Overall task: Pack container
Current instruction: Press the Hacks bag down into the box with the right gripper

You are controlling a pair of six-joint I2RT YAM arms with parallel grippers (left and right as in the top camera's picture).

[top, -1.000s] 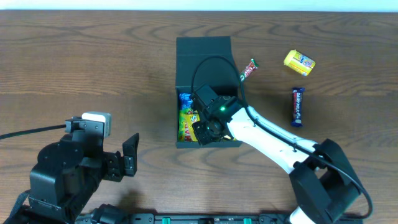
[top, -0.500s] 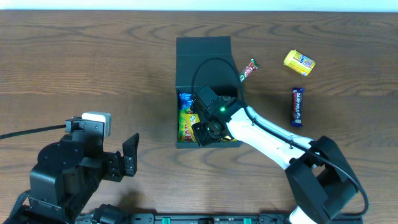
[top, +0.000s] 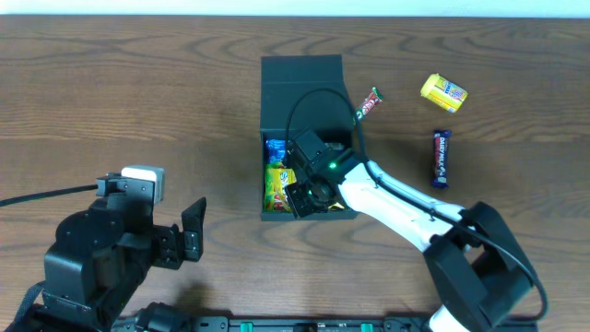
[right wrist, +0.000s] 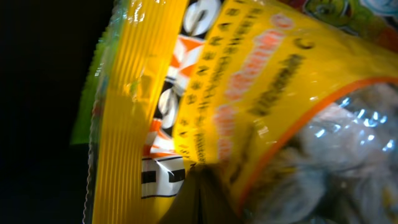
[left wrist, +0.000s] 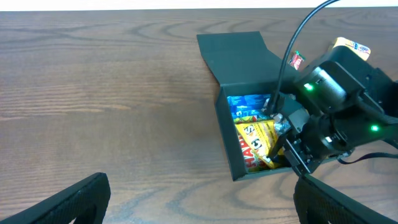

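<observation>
Container point(top: 301, 88): lid open, mid-table. R gripper point(top: 309, 195) is down inside it, at yellow snack pkt point(right wrist: 249, 93); fingers shut, I can't tell if it has hold. L gripper point(top: 191, 232), well apart: fingers spread wide, empty.

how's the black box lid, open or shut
Open: the black cardboard box has its lid folded back; a yellow snack packet shows inside.

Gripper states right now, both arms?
Left gripper: open, empty.
Right gripper: down in the container, close over the yellow packet; fingers shut, cannot tell if they hold it.
</observation>
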